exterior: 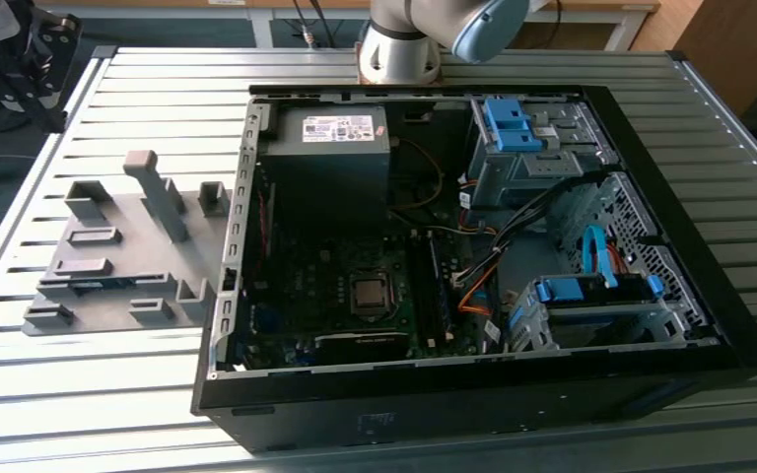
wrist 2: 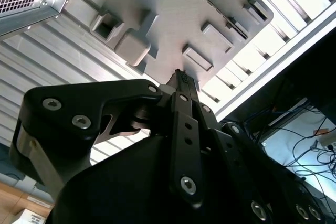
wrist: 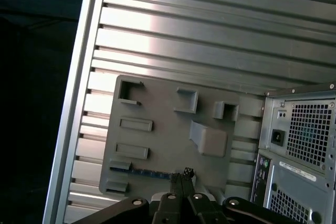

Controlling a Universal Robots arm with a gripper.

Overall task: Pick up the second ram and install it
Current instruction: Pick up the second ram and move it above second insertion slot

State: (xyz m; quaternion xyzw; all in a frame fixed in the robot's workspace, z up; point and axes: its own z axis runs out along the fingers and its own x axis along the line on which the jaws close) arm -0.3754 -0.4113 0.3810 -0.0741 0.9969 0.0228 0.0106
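Grey fixture (wrist: 168, 145) holds the ram (wrist: 149, 172) on edge in a slot, probably so it's easy to pinch. Gripper (wrist: 180, 174) hovers over it, jaws together, nothing in them.

fixture plate (exterior: 129, 258) on counter (exterior: 90, 394), just beside open computer case (exterior: 484, 399), on the exterior view's left. power supply (exterior: 332, 138) in case, at the end by arm base (exterior: 398, 57). end effector (wrist: 179, 177) above plate.

Matte black jaws with silver screws; silver arm (exterior: 398, 51), blue cap (exterior: 491, 25).
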